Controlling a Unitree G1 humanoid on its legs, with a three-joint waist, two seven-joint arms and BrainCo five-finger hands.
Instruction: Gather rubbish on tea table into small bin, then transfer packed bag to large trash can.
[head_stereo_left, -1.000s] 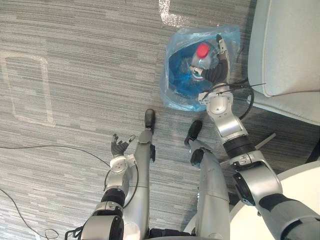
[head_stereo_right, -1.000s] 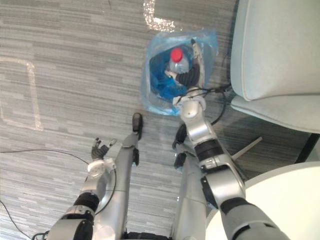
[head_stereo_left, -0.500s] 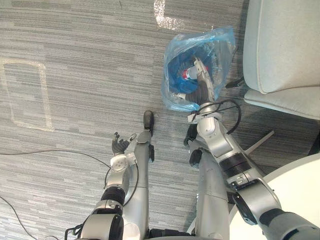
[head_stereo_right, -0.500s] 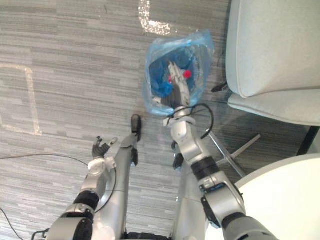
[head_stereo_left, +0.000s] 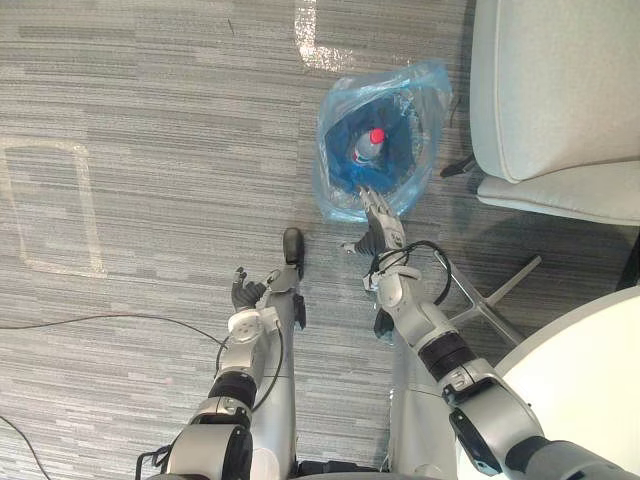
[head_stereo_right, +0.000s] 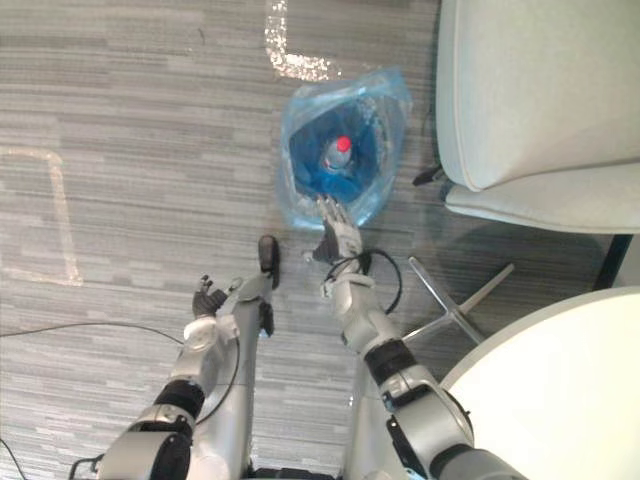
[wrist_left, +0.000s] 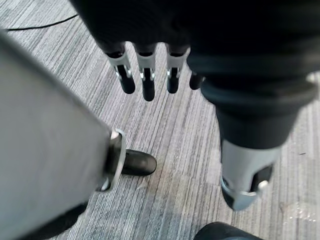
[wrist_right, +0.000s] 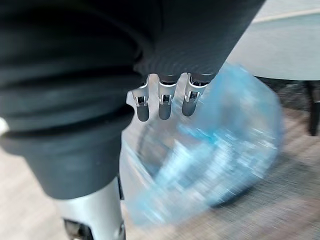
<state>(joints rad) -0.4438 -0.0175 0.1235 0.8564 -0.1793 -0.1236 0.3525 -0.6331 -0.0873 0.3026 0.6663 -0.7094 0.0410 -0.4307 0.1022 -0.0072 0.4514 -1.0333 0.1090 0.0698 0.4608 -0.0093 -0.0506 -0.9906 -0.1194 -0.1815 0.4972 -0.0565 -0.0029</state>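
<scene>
A small bin lined with a blue plastic bag (head_stereo_left: 345, 190) stands on the grey carpet ahead of me. Inside it a clear bottle with a red cap (head_stereo_left: 375, 138) stands among blue rubbish. My right hand (head_stereo_left: 377, 222) hovers just outside the bag's near edge, fingers straight and holding nothing. In the right wrist view its fingers (wrist_right: 164, 106) point at the blue bag (wrist_right: 235, 150), apart from it. My left hand (head_stereo_left: 245, 293) hangs low on the left, relaxed and holding nothing, and its fingers (wrist_left: 146, 82) show over bare carpet.
A pale grey chair (head_stereo_left: 560, 90) stands close to the right of the bin. A white round table (head_stereo_left: 590, 370) fills the lower right, its metal legs spreading over the floor. Pale tape marks (head_stereo_left: 50, 200) lie on the carpet at left.
My right hand has pulled back out of the blue bag toward me and now hangs outside it. The bottle stays in the bin. The camera has shifted a little.
</scene>
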